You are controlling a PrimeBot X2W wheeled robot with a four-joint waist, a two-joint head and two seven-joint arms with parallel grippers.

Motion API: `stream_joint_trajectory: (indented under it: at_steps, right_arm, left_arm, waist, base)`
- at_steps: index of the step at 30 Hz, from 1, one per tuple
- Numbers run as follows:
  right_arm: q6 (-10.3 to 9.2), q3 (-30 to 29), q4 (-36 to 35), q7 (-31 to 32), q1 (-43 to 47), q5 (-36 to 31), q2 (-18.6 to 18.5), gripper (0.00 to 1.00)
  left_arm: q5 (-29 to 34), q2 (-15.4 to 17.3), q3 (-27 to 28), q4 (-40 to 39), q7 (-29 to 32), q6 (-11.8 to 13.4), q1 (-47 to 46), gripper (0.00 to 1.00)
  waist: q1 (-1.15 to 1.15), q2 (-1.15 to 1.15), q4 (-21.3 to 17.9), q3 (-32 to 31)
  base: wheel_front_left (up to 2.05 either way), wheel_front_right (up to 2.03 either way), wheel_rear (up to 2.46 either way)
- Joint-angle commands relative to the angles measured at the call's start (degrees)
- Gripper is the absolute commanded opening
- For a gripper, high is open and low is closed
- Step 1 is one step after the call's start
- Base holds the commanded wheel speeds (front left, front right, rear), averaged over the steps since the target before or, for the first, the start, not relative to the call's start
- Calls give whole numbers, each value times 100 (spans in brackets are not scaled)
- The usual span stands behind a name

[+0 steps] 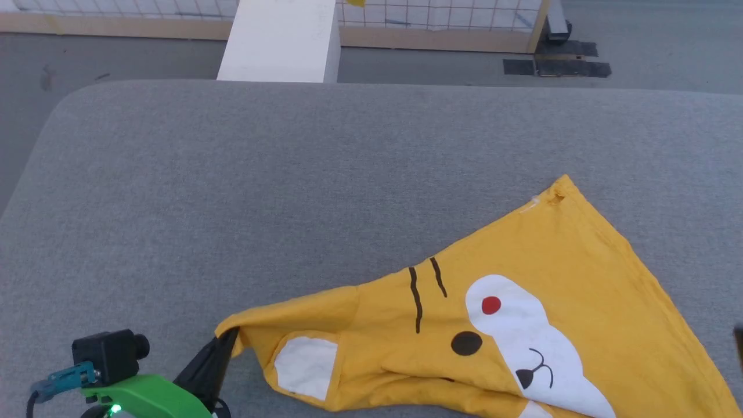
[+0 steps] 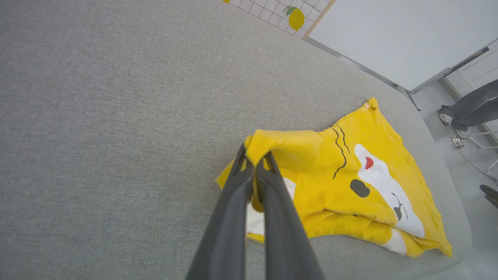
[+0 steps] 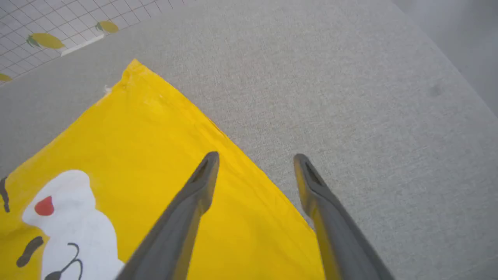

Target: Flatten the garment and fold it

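The garment [image 1: 540,273] is a bright yellow T-shirt with a cartoon cat face, lying partly spread and creased on the grey padded surface, at the lower right of the head view. My left gripper [image 1: 229,339] is shut on the garment's left tip; in the left wrist view the left gripper [image 2: 256,157] pinches a yellow fold of the garment [image 2: 362,163]. My right gripper [image 3: 255,157] stands open above the right edge of the garment [image 3: 128,147], one finger over the cloth and one over the grey surface, holding nothing.
The grey padded surface [image 1: 290,174] extends far to the left and back. Behind it stand a white block [image 1: 281,40] and a gridded panel with lemon prints [image 1: 441,14]. A person's legs and shoes [image 2: 467,109] are on the floor past the surface's edge.
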Motion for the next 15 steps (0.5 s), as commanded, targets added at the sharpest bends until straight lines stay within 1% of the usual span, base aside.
stream_joint_trajectory:
  at_steps: [1,3,4,6,9,12,15]
  right_arm:
    - [-6,25,-391,223,-282,-125,-22,100]
    - [-6,83,-816,534,-646,-226,-94,100]
    - [-6,175,-950,696,-853,-336,-202,100]
    - [-6,355,-1003,943,-1296,-445,-332,100]
    - [-6,701,-769,1238,-1940,-646,-537,100]
    - [-6,1047,-342,1425,-2571,-845,-662,100]
    - [-6,1268,86,1523,-3045,-1033,-701,100]
  left_arm:
    - [65,-23,-17,-24,-33,-32,-79,0]
    - [81,-35,-45,-42,-52,-64,-160,0]
    - [91,-43,-63,-48,-64,-85,-217,0]
    - [105,-63,-94,-53,-88,-123,-324,0]
    - [112,-102,-137,-44,-122,-179,-481,0]
    - [124,-127,-161,-16,-159,-229,-636,0]
    - [122,-159,-194,27,-189,-287,-787,0]
  waist:
    - [0,0,149,154]
    - [0,0,251,298]
    - [0,0,317,388]
    - [0,0,432,574]
    - [0,0,597,848]
    - [0,0,744,1128]
    - [0,0,871,1351]
  base:
    - [0,0,0]
    - [0,0,0]
    - [0,0,0]
    - [0,0,0]
    - [0,0,0]
    - [0,0,0]
    - [0,0,0]
